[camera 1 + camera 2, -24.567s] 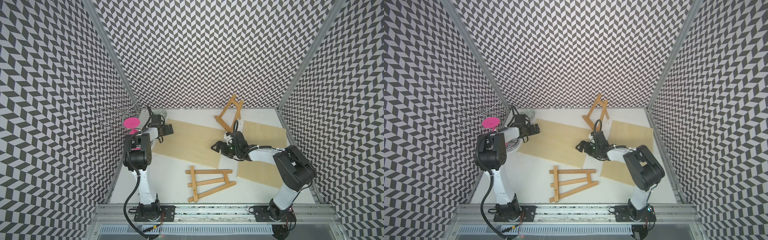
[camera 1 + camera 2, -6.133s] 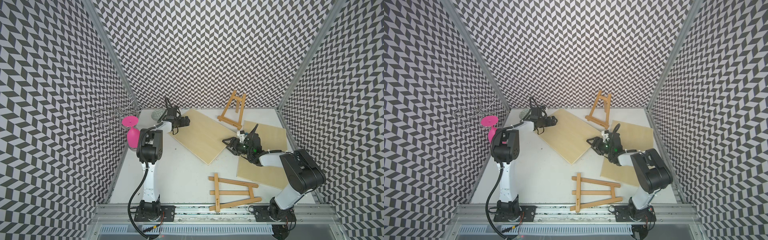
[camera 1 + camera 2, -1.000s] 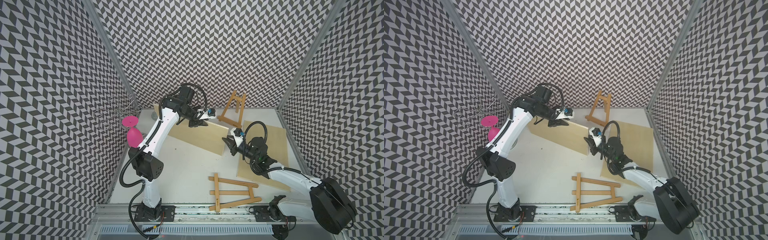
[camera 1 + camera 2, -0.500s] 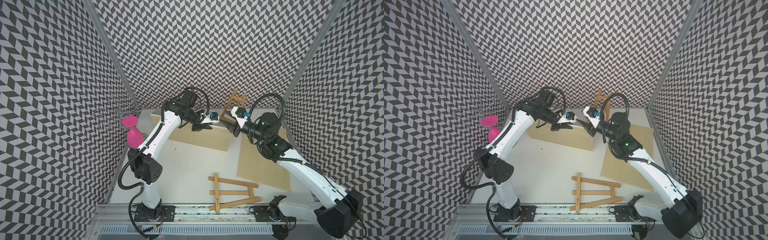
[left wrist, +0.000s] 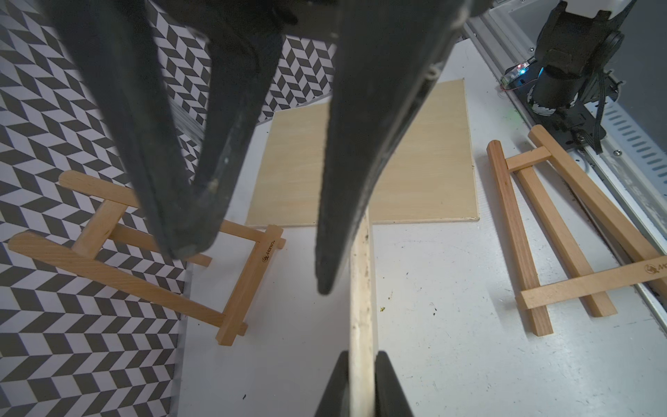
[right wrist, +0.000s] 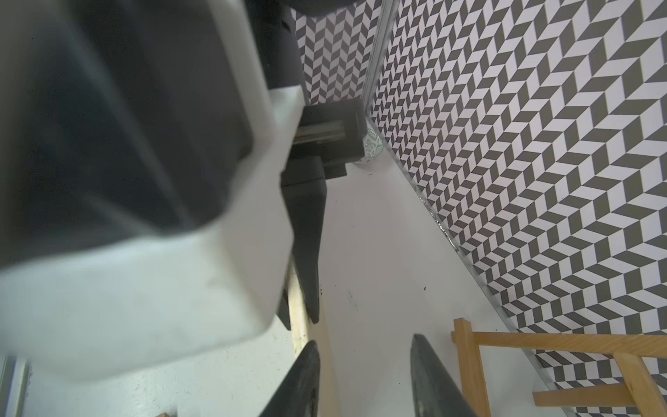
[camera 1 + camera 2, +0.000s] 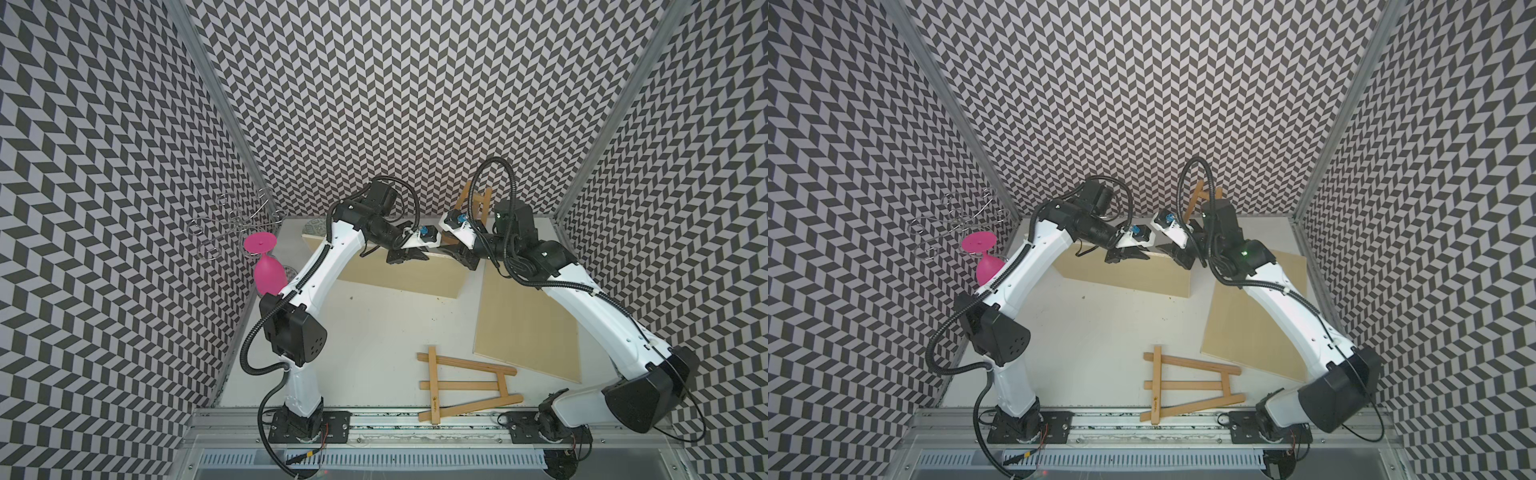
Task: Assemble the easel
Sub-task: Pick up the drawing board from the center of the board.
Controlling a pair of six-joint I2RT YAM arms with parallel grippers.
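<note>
A thin wooden board (image 7: 415, 276) stands on edge at the back of the table, also seen in a top view (image 7: 1142, 274). My left gripper (image 7: 409, 254) is shut on its top edge (image 5: 362, 317). My right gripper (image 7: 461, 257) hovers open at the same edge, further right, with one fingertip (image 6: 310, 346) beside the board. One easel (image 7: 473, 203) stands against the back wall just behind the right gripper, and shows in the right wrist view (image 6: 541, 346). A second easel (image 7: 465, 382) lies flat near the front rail. A second board (image 7: 523, 328) lies flat under the right arm.
A pink goblet (image 7: 268, 270) and a wire rack (image 7: 237, 224) sit by the left wall. A small glass dish (image 7: 313, 227) is in the back left corner. The metal rail (image 7: 395, 419) runs along the front edge.
Over the last few seconds the right arm rose from the table to the board's top edge, and the left arm tipped the board up onto its edge.
</note>
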